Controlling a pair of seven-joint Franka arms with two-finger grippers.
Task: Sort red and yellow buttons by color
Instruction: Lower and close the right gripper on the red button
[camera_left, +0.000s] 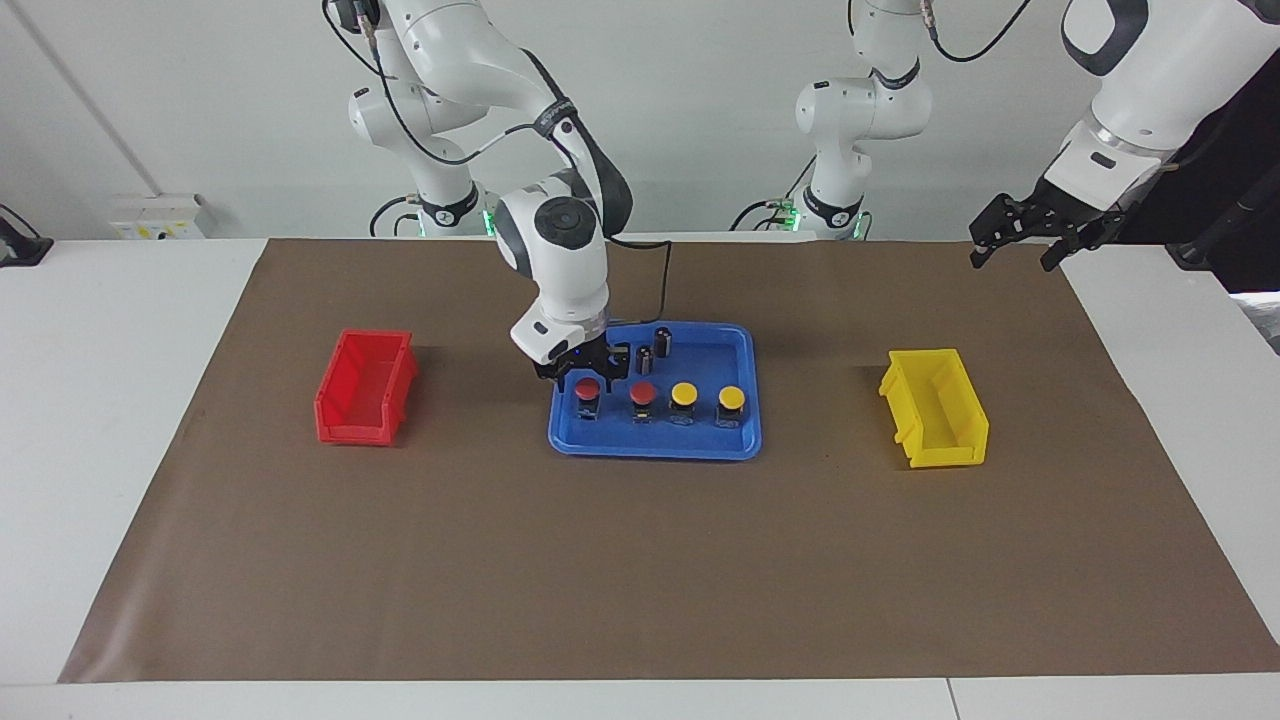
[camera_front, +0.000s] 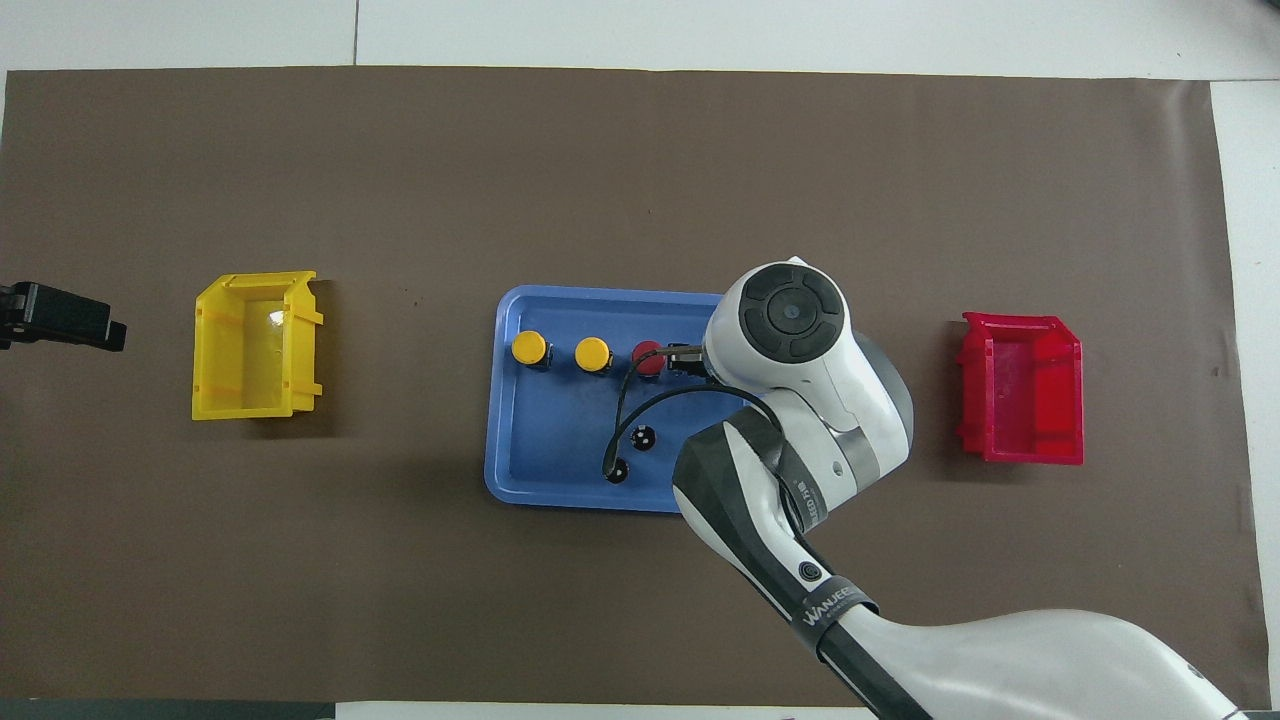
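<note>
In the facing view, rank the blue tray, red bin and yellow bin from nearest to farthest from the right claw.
1. Blue tray: the right claw is over it, at the red button.
2. Red bin: right arm's end of the table.
3. Yellow bin: left arm's end.
</note>
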